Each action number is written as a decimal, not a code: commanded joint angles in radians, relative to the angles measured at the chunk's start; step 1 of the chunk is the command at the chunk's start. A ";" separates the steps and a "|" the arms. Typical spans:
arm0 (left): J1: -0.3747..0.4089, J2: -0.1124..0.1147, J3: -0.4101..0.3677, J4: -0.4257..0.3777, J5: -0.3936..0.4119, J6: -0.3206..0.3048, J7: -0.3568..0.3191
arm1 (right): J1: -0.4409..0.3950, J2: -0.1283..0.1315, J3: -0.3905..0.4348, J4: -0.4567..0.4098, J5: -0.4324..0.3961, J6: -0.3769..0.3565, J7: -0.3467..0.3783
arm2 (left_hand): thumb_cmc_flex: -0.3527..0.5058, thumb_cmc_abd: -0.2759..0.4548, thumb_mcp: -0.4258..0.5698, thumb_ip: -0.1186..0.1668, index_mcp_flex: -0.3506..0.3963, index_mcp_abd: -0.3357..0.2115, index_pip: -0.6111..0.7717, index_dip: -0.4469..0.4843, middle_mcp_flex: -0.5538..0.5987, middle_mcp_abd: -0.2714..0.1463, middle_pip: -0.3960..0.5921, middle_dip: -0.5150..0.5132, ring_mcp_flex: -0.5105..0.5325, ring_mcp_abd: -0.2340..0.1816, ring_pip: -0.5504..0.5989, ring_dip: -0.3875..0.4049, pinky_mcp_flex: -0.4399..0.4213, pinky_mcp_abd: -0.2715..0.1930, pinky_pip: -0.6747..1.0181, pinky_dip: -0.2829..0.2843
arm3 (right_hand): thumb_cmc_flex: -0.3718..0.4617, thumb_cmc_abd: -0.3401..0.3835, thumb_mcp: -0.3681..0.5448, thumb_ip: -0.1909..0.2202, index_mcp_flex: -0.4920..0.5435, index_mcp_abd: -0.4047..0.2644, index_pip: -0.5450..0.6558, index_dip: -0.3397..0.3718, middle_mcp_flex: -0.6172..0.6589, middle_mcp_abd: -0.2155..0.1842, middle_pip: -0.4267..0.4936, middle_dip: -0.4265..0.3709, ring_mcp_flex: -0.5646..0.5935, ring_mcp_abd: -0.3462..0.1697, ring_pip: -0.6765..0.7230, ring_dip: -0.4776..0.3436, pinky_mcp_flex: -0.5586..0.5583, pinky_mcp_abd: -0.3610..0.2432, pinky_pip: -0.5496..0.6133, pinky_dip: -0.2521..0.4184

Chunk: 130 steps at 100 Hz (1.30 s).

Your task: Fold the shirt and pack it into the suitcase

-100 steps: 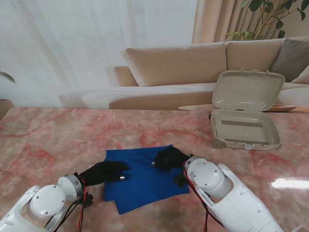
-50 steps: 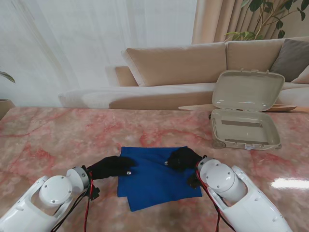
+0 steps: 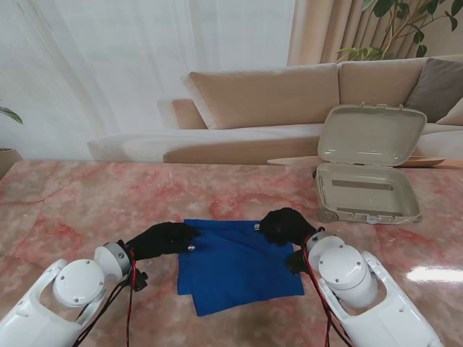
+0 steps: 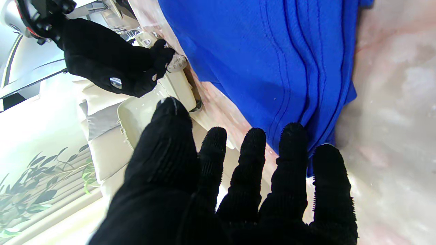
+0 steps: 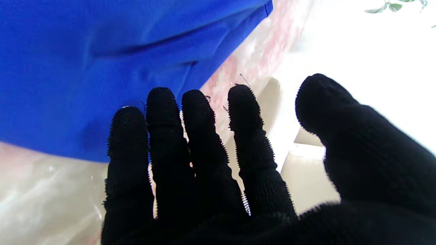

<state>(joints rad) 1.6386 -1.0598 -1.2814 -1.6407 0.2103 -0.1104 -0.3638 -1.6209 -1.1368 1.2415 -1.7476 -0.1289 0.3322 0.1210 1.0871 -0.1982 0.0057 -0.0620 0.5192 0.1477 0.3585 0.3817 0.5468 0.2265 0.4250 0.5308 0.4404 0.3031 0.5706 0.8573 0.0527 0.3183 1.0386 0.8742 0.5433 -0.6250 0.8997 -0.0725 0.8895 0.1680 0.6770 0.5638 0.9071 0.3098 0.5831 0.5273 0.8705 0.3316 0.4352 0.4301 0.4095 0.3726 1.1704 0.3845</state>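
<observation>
The blue shirt [image 3: 235, 264] lies folded into a rough square on the pink marble table [image 3: 72, 210], between my two black-gloved hands. My left hand [image 3: 163, 238] is at the shirt's far left corner, fingers spread and holding nothing; its wrist view shows the left hand [image 4: 238, 190] with its fingertips at the edge of the shirt [image 4: 272, 51]. My right hand [image 3: 286, 225] hovers at the far right corner, also open. In its wrist view the right hand [image 5: 221, 177] has straight fingers beside the shirt [image 5: 85, 61]. The beige suitcase [image 3: 365, 191] stands open at the far right, its lid upright.
A beige sofa [image 3: 268, 101] runs behind the table's far edge, with a grey cushion and a plant at the far right. Bare marble lies between the shirt and the suitcase and to the left of the shirt.
The shirt slid to the right along the table with both hands on it. Both hands have since moved to its far corners, fingers open.
</observation>
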 commanded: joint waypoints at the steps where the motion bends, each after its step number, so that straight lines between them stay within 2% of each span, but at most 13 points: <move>1: 0.009 0.001 0.000 -0.001 0.002 0.006 0.009 | -0.025 0.004 0.015 -0.012 -0.006 -0.001 0.005 | 0.045 0.045 -0.018 0.029 0.012 0.004 0.014 -0.004 0.005 -0.002 0.006 0.006 0.026 0.023 -0.018 -0.010 -0.005 0.015 -0.005 0.005 | -0.024 0.015 -0.031 0.030 0.037 -0.001 -0.027 0.020 0.001 0.000 -0.012 0.000 0.024 -0.006 0.022 0.030 0.013 0.007 0.039 0.019; 8: 0.010 -0.001 0.006 0.007 -0.004 0.011 0.014 | -0.044 0.009 0.038 -0.025 -0.037 0.001 0.011 | 0.045 0.045 -0.018 0.029 0.013 0.003 0.014 -0.004 0.004 -0.003 0.006 0.006 0.025 0.024 -0.019 -0.010 -0.003 0.014 -0.005 0.005 | -0.048 0.037 -0.046 0.048 0.059 0.005 -0.083 0.085 0.002 0.006 -0.013 0.001 0.037 0.003 0.044 0.051 0.024 0.009 0.057 0.056; 11: 0.009 -0.001 0.010 0.013 -0.007 0.010 0.015 | -0.050 0.012 0.047 -0.028 -0.055 0.003 0.015 | 0.045 0.044 -0.018 0.029 0.013 0.002 0.014 -0.004 0.004 -0.004 0.006 0.006 0.026 0.023 -0.018 -0.010 -0.003 0.014 -0.005 0.005 | -0.055 0.043 -0.057 0.059 0.069 0.007 -0.119 0.143 0.002 0.008 -0.010 0.005 0.038 0.007 0.065 0.067 0.025 0.006 0.063 0.085; 15: 0.007 -0.001 0.016 0.023 -0.009 0.008 0.015 | -0.057 0.015 0.059 -0.030 -0.081 0.007 0.019 | 0.045 0.045 -0.018 0.029 0.013 0.001 0.013 -0.004 0.004 -0.004 0.006 0.006 0.026 0.023 -0.019 -0.010 -0.003 0.014 -0.005 0.005 | -0.063 0.042 -0.060 0.058 0.071 0.008 -0.126 0.156 0.002 0.011 -0.003 0.009 0.043 0.011 0.086 0.079 0.029 0.001 0.075 0.097; 35: -0.023 -0.002 0.040 0.069 -0.026 0.006 0.004 | -0.067 0.037 0.103 -0.030 -0.182 0.055 0.079 | 0.047 0.045 -0.017 0.030 0.012 0.003 0.013 -0.004 0.003 -0.004 0.006 0.007 0.025 0.023 -0.018 -0.010 -0.003 0.015 -0.006 0.004 | -0.120 0.047 -0.090 0.047 0.048 0.011 -0.145 0.159 -0.031 0.020 0.003 0.021 0.018 0.018 0.121 0.100 0.012 -0.014 0.078 0.108; 46: -0.043 -0.003 0.056 0.092 -0.024 0.000 0.008 | -0.056 0.044 0.101 -0.009 -0.250 0.078 0.086 | 0.047 0.045 -0.017 0.030 0.011 0.003 0.014 -0.004 0.002 -0.004 0.007 0.008 0.025 0.022 -0.017 -0.009 -0.003 0.015 -0.005 0.004 | -0.145 0.051 -0.112 0.043 0.041 0.015 -0.154 0.158 -0.041 0.023 0.002 0.023 0.006 0.020 0.124 0.102 0.006 -0.019 0.074 0.109; 53: -0.053 -0.003 0.064 0.104 -0.032 -0.001 0.004 | -0.043 0.053 0.096 0.010 -0.279 0.094 0.117 | 0.048 0.045 -0.017 0.030 0.010 0.003 0.015 -0.003 0.002 -0.005 0.008 0.008 0.025 0.023 -0.017 -0.009 -0.003 0.014 -0.005 0.004 | -0.158 0.061 -0.125 0.040 0.026 0.016 -0.165 0.156 -0.061 0.026 -0.004 0.023 -0.012 0.019 0.122 0.102 -0.006 -0.025 0.069 0.110; 79: -0.055 -0.002 0.069 0.108 -0.038 -0.001 -0.004 | -0.001 0.069 0.066 0.071 -0.304 0.118 0.179 | 0.048 0.045 -0.017 0.030 0.012 0.003 0.015 -0.004 0.003 -0.004 0.008 0.007 0.025 0.024 -0.017 -0.009 -0.005 0.016 -0.006 0.004 | -0.165 0.090 -0.190 0.046 -0.028 0.024 -0.221 0.162 -0.163 0.040 0.037 0.085 -0.102 0.028 0.218 0.163 -0.068 -0.033 0.076 0.160; 98: -0.052 -0.001 0.071 0.105 -0.032 -0.003 -0.006 | 0.011 0.075 0.048 0.091 -0.332 0.124 0.192 | 0.046 0.045 -0.017 0.030 0.012 0.002 0.015 -0.004 0.004 -0.005 0.008 0.007 0.025 0.023 -0.017 -0.009 -0.004 0.016 -0.006 0.004 | -0.182 0.109 -0.221 0.049 -0.066 0.019 -0.246 0.174 -0.237 0.045 0.127 0.194 -0.173 0.022 0.381 0.265 -0.102 -0.036 0.114 0.253; 130: -0.063 -0.001 0.086 0.120 -0.044 -0.006 -0.011 | 0.038 0.097 0.009 0.107 -0.410 0.147 0.266 | 0.048 0.045 -0.017 0.030 0.010 0.002 0.016 -0.004 0.002 -0.005 0.009 0.008 0.025 0.023 -0.016 -0.009 -0.004 0.013 -0.005 0.004 | -0.220 0.141 -0.253 0.047 -0.101 0.008 -0.263 0.179 -0.294 0.038 0.161 0.268 -0.218 0.001 0.443 0.316 -0.124 -0.048 0.124 0.309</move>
<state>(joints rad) 1.5752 -1.0590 -1.2014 -1.5310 0.1680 -0.1140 -0.3724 -1.5828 -1.0440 1.2579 -1.6519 -0.5299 0.4732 0.3551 1.0871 -0.1982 0.0057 -0.0620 0.5192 0.1479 0.3586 0.3817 0.5468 0.2266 0.4250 0.5308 0.4404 0.3035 0.5706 0.8571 0.0527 0.3192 1.0386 0.8741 0.3759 -0.4934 0.6628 -0.0521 0.7995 0.1830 0.4209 0.7312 0.6330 0.3416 0.7221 0.7752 0.6761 0.3411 0.8490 0.7187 0.2945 0.3359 1.2559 0.6603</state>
